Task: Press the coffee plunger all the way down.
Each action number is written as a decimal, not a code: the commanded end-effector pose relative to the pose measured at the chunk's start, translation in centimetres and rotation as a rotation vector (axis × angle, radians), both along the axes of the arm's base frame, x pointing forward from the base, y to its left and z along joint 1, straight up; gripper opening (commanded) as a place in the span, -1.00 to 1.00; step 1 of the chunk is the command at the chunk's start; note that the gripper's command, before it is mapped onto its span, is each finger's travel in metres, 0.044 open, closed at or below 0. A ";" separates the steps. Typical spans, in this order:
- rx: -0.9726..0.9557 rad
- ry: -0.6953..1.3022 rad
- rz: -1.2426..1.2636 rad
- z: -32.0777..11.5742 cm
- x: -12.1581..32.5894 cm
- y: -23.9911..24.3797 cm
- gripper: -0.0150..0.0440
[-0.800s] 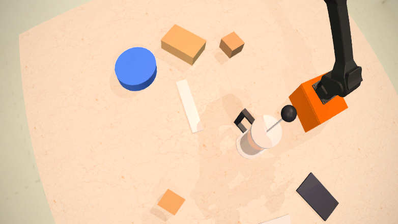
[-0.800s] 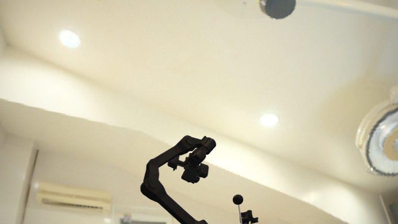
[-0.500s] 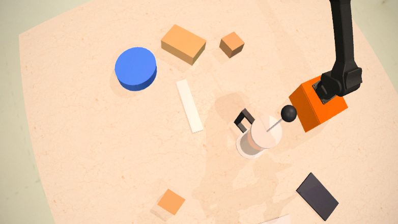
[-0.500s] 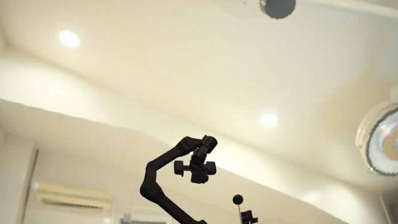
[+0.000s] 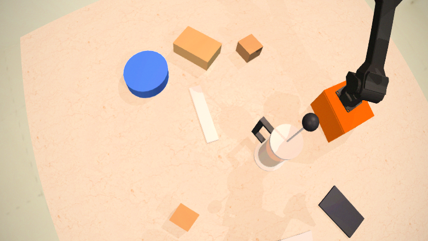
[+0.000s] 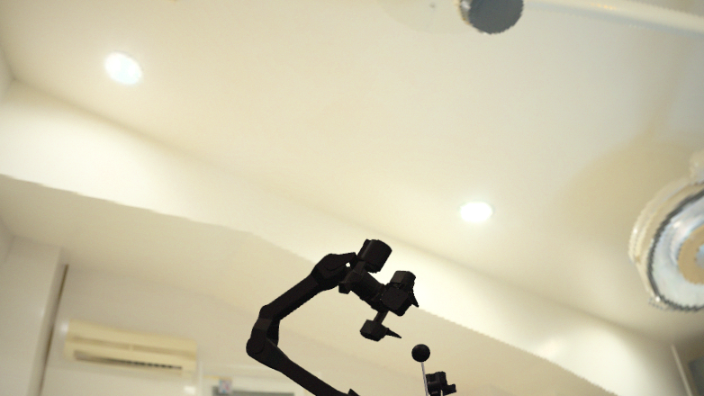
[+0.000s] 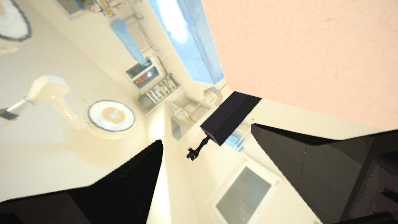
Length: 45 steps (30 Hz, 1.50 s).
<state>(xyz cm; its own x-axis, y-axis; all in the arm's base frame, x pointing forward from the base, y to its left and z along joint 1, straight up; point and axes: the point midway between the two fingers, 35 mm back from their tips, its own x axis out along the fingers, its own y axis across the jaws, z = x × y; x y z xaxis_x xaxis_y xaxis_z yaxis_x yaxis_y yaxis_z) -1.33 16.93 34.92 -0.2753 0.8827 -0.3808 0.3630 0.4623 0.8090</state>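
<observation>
Below and beside the spread-open gripper (image 6: 389, 335) — apart — stands the plunger knob (image 6: 420, 352).

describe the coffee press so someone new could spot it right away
Start at the big orange block on the table's right side. Just left of it stands the coffee press: a clear cylinder with a white lid, the only thing with a black ball knob on a thin rod.

Single black arm (image 5: 378, 39) enters from the far right corner, elbow bent high, forearm angled up toward the wrist. Wrist (image 6: 393, 295) tilted downward. Gripper (image 6: 381, 332) wide open, nothing between the fingers; both dark fingers spread at the wrist view's lower corners.
</observation>
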 end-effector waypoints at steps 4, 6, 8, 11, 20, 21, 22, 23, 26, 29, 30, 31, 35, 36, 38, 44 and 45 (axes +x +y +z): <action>-0.149 -0.730 -0.337 -3.8 11.1 -2.2 1.00; -0.227 -0.857 -0.382 -4.4 12.9 -3.4 1.00; -0.320 -0.977 -0.419 -4.9 14.7 -4.8 1.00; -0.488 -1.137 -0.456 -5.6 16.9 -7.4 1.00; -1.087 -1.417 -0.411 -7.1 19.8 -16.2 1.00; -1.100 -1.420 -0.406 -7.1 19.8 -16.4 1.00; -1.100 -1.420 -0.406 -7.3 19.8 -16.4 1.00; -1.100 -1.420 -0.406 -7.6 19.8 -16.4 1.00; -1.100 -1.420 -0.406 -9.4 19.8 -16.4 1.00; -1.099 -1.420 -0.406 -11.8 19.7 -16.3 1.00; -1.099 -1.421 -0.406 -12.6 19.7 -16.3 1.00; -1.099 -1.421 -0.406 -13.1 19.7 -16.2 1.00; -1.099 -1.421 -0.406 -13.1 19.6 -16.2 1.00; -1.099 -1.421 -0.406 -13.2 19.7 -16.2 1.00; -1.099 -1.421 -0.406 -13.2 19.8 -16.2 1.00; -1.098 -1.422 -0.405 -13.6 20.6 -16.1 1.00; -1.098 -1.422 -0.405 -13.7 20.8 -16.1 1.00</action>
